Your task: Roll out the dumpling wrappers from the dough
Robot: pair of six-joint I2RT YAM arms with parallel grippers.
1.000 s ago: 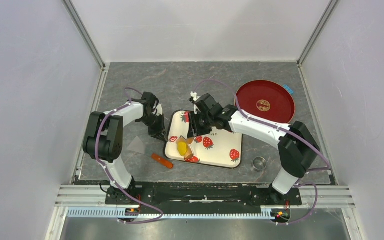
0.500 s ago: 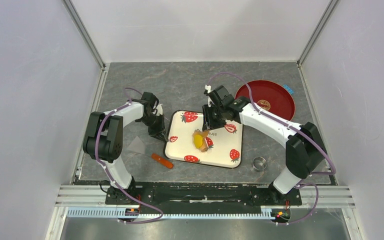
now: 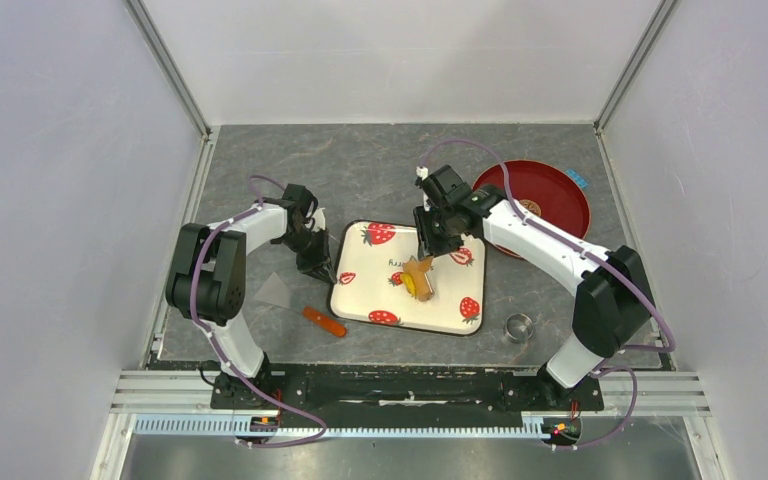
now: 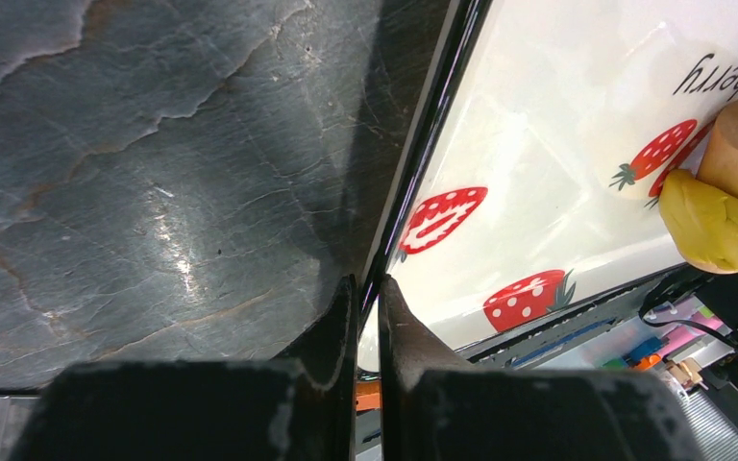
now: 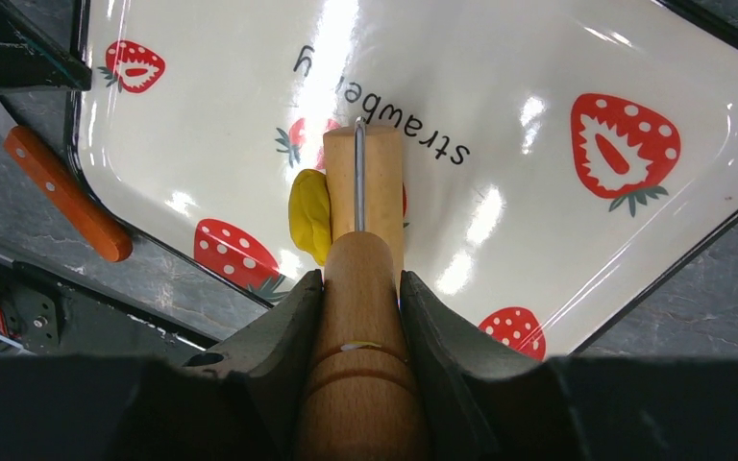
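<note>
Because the dough (image 5: pixel 309 216) looks soft and light, lying on the tray (image 5: pixel 500 115) against the roller (image 5: pixel 365 173), we judge it wants pressing, not pinching; our right gripper (image 5: pixel 360 288) clasps the roller handle, our left gripper (image 4: pixel 367 298) pinches the tray rim.

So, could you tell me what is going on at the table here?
The right tool grips a wooden roller by its handle, its barrel on the strawberry tray against the yellow dough, a thick lump, not yet a flat wrapper. The left tool is shut on the tray's left rim, apparently to steady it.
</note>
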